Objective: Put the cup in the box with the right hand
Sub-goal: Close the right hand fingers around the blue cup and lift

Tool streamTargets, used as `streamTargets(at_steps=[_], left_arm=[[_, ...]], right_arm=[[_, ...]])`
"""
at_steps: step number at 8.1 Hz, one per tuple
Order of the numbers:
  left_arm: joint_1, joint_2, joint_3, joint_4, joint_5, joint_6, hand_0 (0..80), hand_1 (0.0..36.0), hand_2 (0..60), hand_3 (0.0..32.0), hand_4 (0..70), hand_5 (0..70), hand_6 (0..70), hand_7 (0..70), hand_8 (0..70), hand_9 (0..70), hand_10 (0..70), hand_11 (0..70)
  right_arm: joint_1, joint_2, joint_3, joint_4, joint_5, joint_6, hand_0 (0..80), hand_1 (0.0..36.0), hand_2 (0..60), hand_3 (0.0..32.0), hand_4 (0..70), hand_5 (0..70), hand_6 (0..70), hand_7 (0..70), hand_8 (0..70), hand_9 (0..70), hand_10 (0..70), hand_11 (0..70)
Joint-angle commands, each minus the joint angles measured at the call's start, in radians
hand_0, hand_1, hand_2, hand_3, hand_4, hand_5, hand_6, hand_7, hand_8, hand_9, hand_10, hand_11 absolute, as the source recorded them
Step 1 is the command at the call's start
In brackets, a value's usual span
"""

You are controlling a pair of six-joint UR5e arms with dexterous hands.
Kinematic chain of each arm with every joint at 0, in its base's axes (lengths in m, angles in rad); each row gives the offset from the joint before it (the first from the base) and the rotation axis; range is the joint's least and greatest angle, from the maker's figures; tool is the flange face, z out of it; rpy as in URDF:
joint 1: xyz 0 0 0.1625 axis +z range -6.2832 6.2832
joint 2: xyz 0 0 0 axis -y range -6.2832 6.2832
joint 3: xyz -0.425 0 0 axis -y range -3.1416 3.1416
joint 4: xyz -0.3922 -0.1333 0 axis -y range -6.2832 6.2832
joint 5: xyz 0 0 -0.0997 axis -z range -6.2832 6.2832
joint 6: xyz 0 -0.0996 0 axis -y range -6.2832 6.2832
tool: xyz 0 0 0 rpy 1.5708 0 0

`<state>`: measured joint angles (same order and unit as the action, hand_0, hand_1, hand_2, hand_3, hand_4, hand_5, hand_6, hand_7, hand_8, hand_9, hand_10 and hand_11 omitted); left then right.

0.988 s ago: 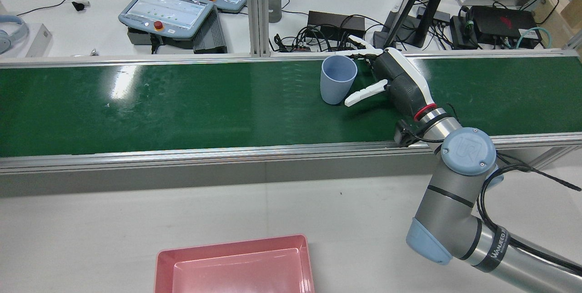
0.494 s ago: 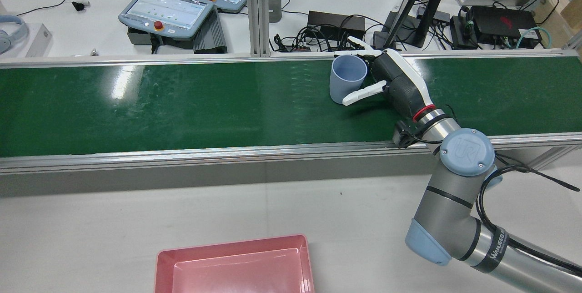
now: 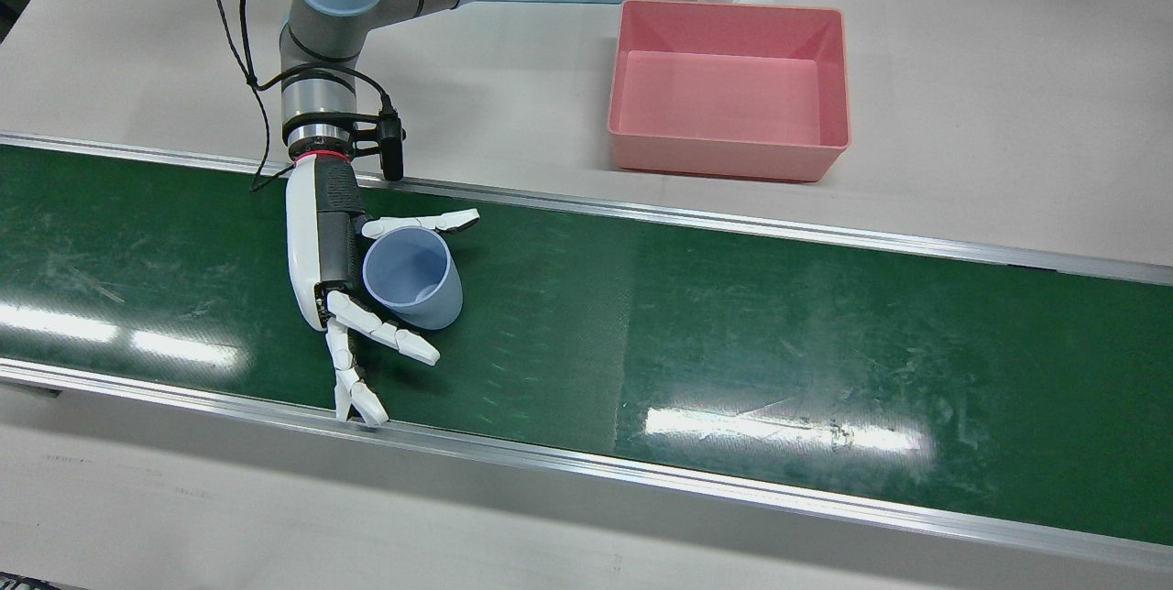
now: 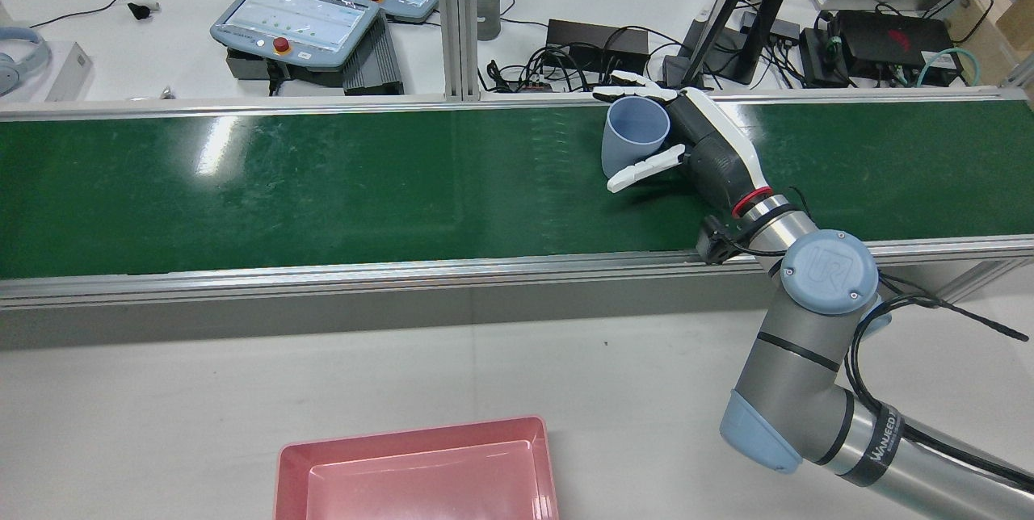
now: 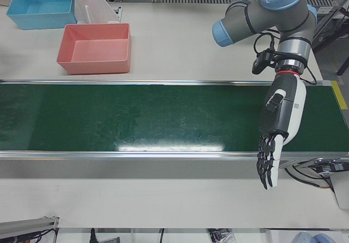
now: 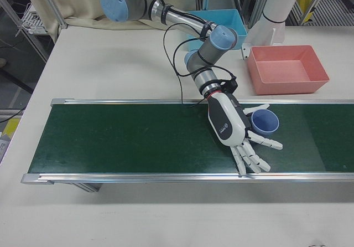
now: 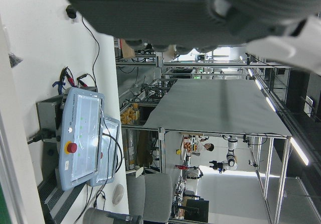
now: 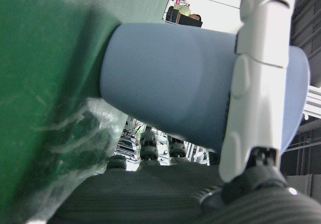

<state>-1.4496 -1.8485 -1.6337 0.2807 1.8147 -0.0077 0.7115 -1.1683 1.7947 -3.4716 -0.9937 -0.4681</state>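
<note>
front view: right hand (image 3: pixel 353 283) splayed, nothing gripped, cup (image 3: pixel 411 278) against palm, thumb on box side to cradle it | rear view: cup (image 4: pixel 635 136) upright on green belt (image 4: pixel 323 181) near far rail, belt bare leftward | left-front view: left hand (image 5: pixel 277 131) slack, empty | right-front view: pink box (image 6: pixel 287 68) beyond far rail
</note>
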Motion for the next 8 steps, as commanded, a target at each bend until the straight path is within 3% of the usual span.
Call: streamTargets(at_steps=[1,2,3,4,5,7,8], left_arm=[[0.000,0.000,0.000,0.000,0.000,0.000,0.0,0.0,0.0,0.0,0.0,0.0,0.0,0.0,0.0,0.0,0.0,0.0],[0.002,0.000,0.000,0.000,0.000,0.000,0.0,0.0,0.0,0.0,0.0,0.0,0.0,0.0,0.0,0.0,0.0,0.0],[0.000,0.000,0.000,0.000,0.000,0.000,0.0,0.0,0.0,0.0,0.0,0.0,0.0,0.0,0.0,0.0,0.0,0.0],[0.000,0.000,0.000,0.002,0.000,0.000,0.0,0.0,0.0,0.0,0.0,0.0,0.0,0.0,0.0,0.0,0.0,0.0],[0.000,0.000,-0.002,0.002,0.000,0.000,0.0,0.0,0.0,0.0,0.0,0.0,0.0,0.0,0.0,0.0,0.0,0.0],[0.000,0.000,-0.002,0.002,0.000,0.000,0.0,0.0,0.0,0.0,0.0,0.0,0.0,0.0,0.0,0.0,0.0,0.0],[0.000,0.000,-0.002,0.002,0.000,0.000,0.0,0.0,0.0,0.0,0.0,0.0,0.0,0.0,0.0,0.0,0.0,0.0]], right_arm=[[-0.004,0.001,0.000,0.003,0.004,0.000,54.9,35.9,60.0,0.0,20.4,12.1,14.2,48.1,19.4,34.2,10.6,18.5],[-0.003,0.001,0.002,0.003,0.006,0.003,52.9,36.0,60.0,0.0,27.5,14.8,19.8,67.6,33.3,53.4,18.3,29.8],[-0.003,0.001,0.006,0.003,0.006,0.008,57.8,36.0,60.0,0.0,33.7,16.8,23.9,70.0,41.6,64.6,23.8,37.9],[-0.003,0.001,0.030,0.003,0.006,0.013,66.0,36.0,60.0,0.0,37.1,19.5,28.5,70.0,49.7,70.0,30.7,47.2],[-0.001,0.001,0.087,0.002,0.007,0.011,75.1,36.0,60.0,0.0,42.7,21.2,31.0,70.0,53.8,70.0,35.3,53.3],[0.002,-0.004,0.193,-0.007,-0.002,0.003,78.1,36.0,60.0,0.0,41.4,21.5,31.0,70.0,53.4,70.0,35.1,53.2],[0.002,-0.013,0.237,-0.009,-0.009,0.000,80.0,36.0,60.0,0.0,47.0,21.4,31.0,70.0,52.5,70.0,34.1,51.9]])
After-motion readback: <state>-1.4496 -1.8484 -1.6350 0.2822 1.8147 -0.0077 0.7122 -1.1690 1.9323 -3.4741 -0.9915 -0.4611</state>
